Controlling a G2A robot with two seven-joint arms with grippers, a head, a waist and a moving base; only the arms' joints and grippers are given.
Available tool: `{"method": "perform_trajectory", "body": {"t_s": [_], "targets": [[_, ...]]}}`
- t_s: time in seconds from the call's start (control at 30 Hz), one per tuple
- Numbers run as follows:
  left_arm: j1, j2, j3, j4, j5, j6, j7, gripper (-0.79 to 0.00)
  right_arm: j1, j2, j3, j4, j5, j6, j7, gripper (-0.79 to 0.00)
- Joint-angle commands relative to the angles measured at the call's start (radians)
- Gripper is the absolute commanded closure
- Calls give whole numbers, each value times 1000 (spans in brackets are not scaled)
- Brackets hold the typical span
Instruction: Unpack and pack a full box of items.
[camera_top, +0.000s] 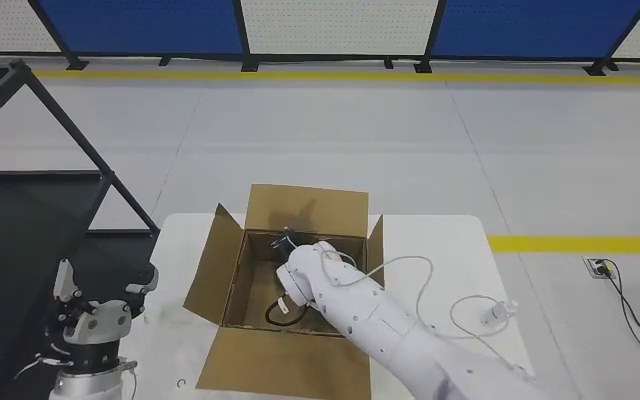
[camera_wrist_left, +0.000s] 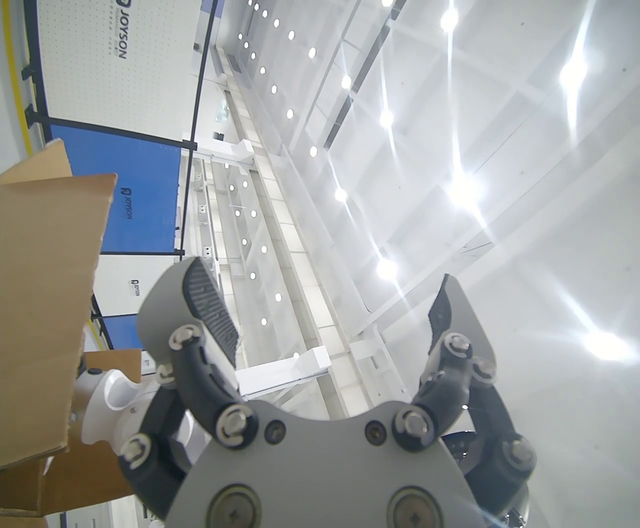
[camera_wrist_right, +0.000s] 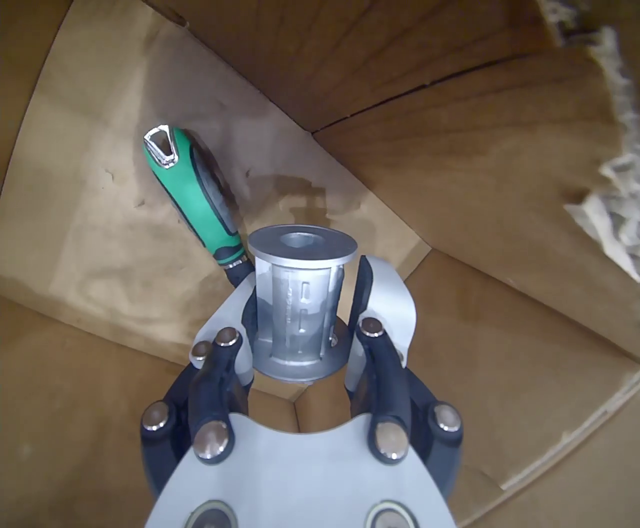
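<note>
Right hand (camera_wrist_right: 307, 282): fingers clamped on the barrel of a grey metal sleeve (camera_wrist_right: 300, 320), down inside the cardboard box (camera_top: 305, 207). Left hand (camera_wrist_left: 322, 280): fingers wide apart, nothing between them, pointing up at the ceiling lights, close to a box flap.

Box sits on the white counter (camera_top: 440, 240) with all four flaps out. Grey floor (camera_top: 350, 130) with yellow lines, blue and white partition panels (camera_top: 140, 25) behind.

Sleeve: round flange at each end, bore in the far flange, ribbed slotted barrel. Green-handled tool (camera_wrist_right: 192, 185) lies on the box floor just beside it, shaft end hidden behind the hand.
</note>
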Motion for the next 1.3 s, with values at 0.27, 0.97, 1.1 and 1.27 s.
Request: {"method": "perform_trajectory", "body": {"t_s": [0.27,0.97,1.1,1.27], "targets": [[4,-2,3,-3,8,3,-3,-785,8,-81,8,175,-2,-38,-43,-256],[14,-5,7,-7,21,3,-15,-785,31,-151,55,301,-4,-86,-112,-523],[15,-6,7,-8,24,3,-14,-785,35,-157,60,308,-12,-95,-110,-613],[14,-7,8,-8,26,4,-15,-785,53,-158,84,310,6,-115,-135,-594]]}}
